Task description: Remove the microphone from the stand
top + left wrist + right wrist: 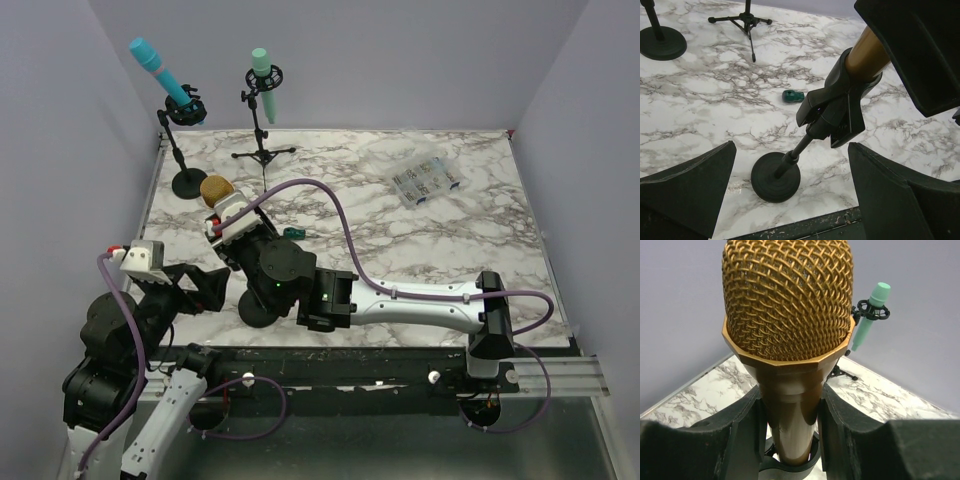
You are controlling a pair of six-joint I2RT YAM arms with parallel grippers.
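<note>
A gold microphone (pixel 216 188) sits tilted in the black clip (pixel 832 107) of a short stand with a round black base (pixel 262 308). My right gripper (pixel 235 225) is shut on the microphone's body just below the mesh head (pixel 787 315). Its pads (pixel 742 435) press both sides above the clip (pixel 790 467). My left gripper (pixel 205 285) is open and empty at the near table edge. The stand's base (pixel 775 176) lies on the table beyond its fingers (pixel 690 185), untouched. The gold body (pixel 867 55) shows at the upper right of the left wrist view.
A blue microphone (pixel 160 68) on a round-base stand (pixel 190 182) and a green microphone (pixel 265 85) on a tripod stand at the back left. A small green object (pixel 295 233) lies mid-table. A clear plastic box (pixel 425 180) sits at the back right.
</note>
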